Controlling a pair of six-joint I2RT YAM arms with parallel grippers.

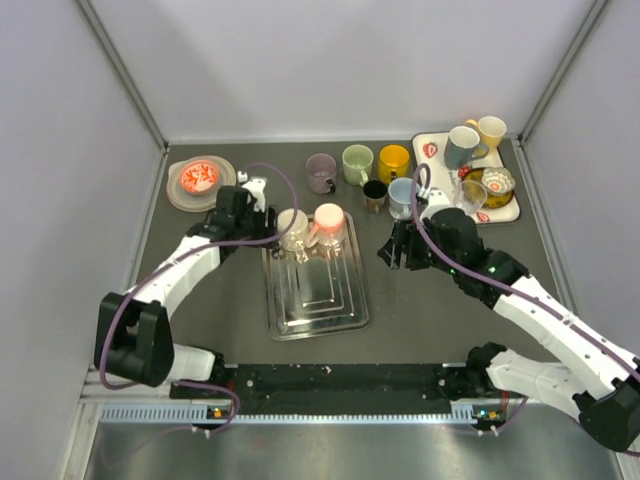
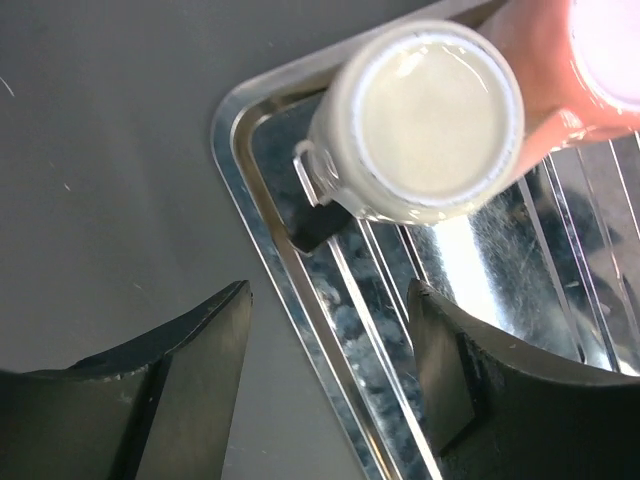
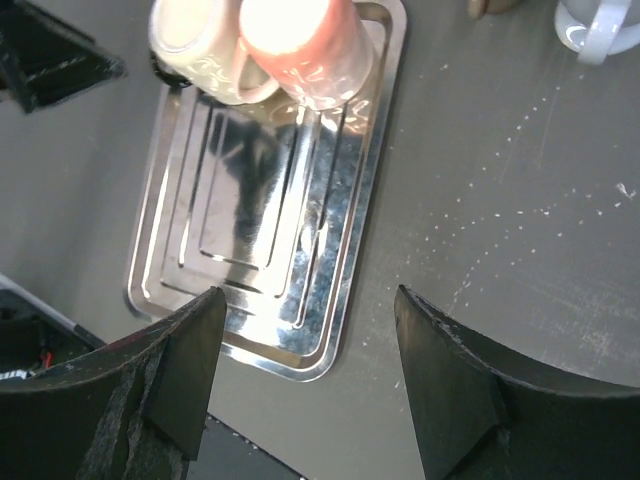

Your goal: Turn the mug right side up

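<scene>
Left hand: open, nothing between the fingers; only two dark fingertips show, at the lower edge.
Right hand: open and empty, over the tray's lower right corner and the worktop.
Cream mug: upper left corner of the tray, flat face up, apparently its base; clear of both hands.
Pink mug: tight beside the cream mug; cropped at the upper right, top lost in glare.
Right wrist view: both mugs cut off at the top edge.
</scene>
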